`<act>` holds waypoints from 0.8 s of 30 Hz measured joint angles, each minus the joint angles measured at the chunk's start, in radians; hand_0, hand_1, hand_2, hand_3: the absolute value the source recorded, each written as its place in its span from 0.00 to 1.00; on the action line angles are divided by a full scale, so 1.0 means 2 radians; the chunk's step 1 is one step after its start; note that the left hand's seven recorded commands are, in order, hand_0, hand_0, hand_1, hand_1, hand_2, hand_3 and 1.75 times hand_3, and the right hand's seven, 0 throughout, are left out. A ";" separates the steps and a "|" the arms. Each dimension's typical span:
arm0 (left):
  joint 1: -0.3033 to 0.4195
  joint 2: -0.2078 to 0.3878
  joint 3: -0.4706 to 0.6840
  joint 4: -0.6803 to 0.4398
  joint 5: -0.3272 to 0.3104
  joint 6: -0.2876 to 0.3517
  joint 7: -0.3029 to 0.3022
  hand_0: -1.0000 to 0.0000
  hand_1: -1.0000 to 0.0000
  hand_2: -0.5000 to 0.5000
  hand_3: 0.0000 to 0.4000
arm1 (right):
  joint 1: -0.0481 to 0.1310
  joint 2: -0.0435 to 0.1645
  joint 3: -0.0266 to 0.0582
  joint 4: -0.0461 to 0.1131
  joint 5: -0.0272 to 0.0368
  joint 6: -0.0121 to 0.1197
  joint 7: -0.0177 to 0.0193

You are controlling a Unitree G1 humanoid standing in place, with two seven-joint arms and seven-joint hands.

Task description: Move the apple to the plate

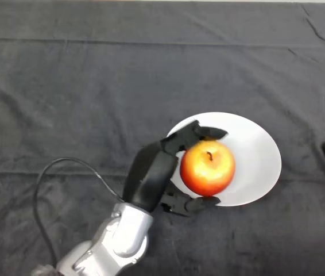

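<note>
Head view: I see the black left hand (151,175) with fingers and thumb curled round the one red-yellow round apple (207,167), over the left part of the single round white plate (260,155). I judge transport nearly done; only lowering and release are left.

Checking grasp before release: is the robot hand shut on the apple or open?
Shut on it. The robot hand curls fingers above and thumb below the apple, over the white plate.
</note>
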 measured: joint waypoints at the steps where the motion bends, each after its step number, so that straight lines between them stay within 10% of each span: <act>1: -0.002 -0.001 -0.005 0.001 -0.003 0.000 0.002 0.00 0.00 0.50 1.00 | 0.000 0.000 0.0000 0.000 0.0000 0.000 0.0000; 21: -0.033 -0.004 -0.065 0.037 -0.025 -0.001 0.015 0.00 0.00 0.50 1.00 | 0.000 0.000 0.0000 0.000 0.0000 0.000 0.0000; 22: -0.033 -0.004 -0.065 0.038 -0.025 -0.001 0.015 0.01 0.27 0.37 0.99 | 0.000 0.000 0.0000 0.000 0.0000 0.000 0.0000; 24: -0.033 -0.004 -0.066 0.041 -0.025 -0.001 0.015 0.38 0.70 0.34 0.62 | 0.000 0.000 0.0000 0.000 0.0000 0.000 0.0000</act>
